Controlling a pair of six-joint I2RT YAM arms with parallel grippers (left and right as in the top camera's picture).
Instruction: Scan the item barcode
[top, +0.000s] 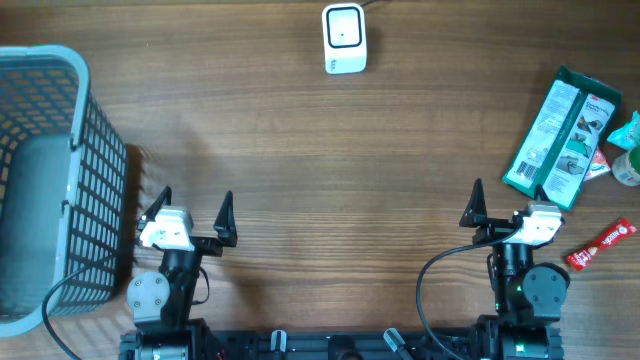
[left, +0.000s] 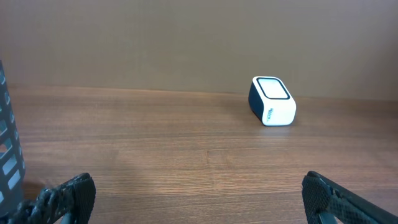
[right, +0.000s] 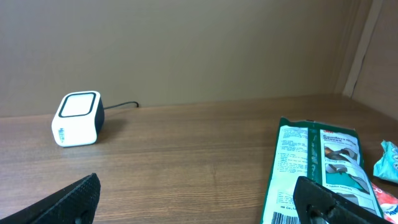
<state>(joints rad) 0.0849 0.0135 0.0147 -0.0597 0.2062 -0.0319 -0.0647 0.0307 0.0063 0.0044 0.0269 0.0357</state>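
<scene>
Both left fingers and right fingers splayed, empty.

White scanner, green packet, red wrapper, blue-grey basket, wood-grain table.

Layout on the table
Scanner at the far middle; basket at the left edge, left gripper just beside it; packet far right, bar nearer, right gripper left of the bar

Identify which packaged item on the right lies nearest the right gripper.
The flat green package, largest of the group; its lower end lies right by the right gripper, while the red snack bar and teal packet sit farther out.
</scene>
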